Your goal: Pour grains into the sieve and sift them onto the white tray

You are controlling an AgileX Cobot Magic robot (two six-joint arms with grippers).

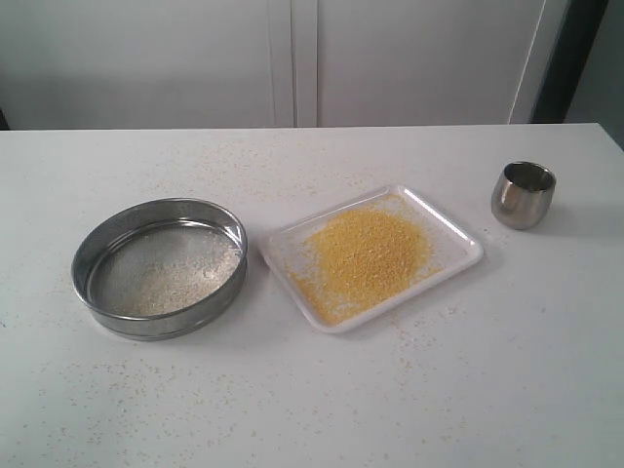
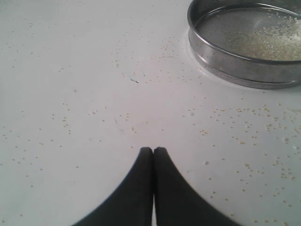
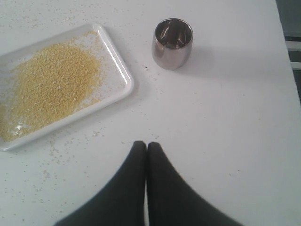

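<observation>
Table [image 1: 546, 370] fills the exterior frame, stray specks all over it. Tray [image 1: 450, 237] sits centre, angled, with the yellow grains [image 1: 366, 255] in a loose heap on it. Sieve [image 1: 156, 327] is at left-centre, just beside the tray's left corner, with a thin layer of pale grains [image 1: 171, 278] on its mesh. Cup [image 1: 523, 195] is upright at the right, well apart from the tray, and looks empty.

Left gripper [image 2: 153, 151] has its jaws together, holding nothing, above bare table near the sieve. Right gripper [image 3: 146, 145] is the same, near the cup.

Sifting looks done. Risks: nudging the tray scatters the loose heap over its low rim; tilting the sieve dumps the pale leftovers onto the sifted heap or table; the shiny round cup could slip or tip if pinched.
</observation>
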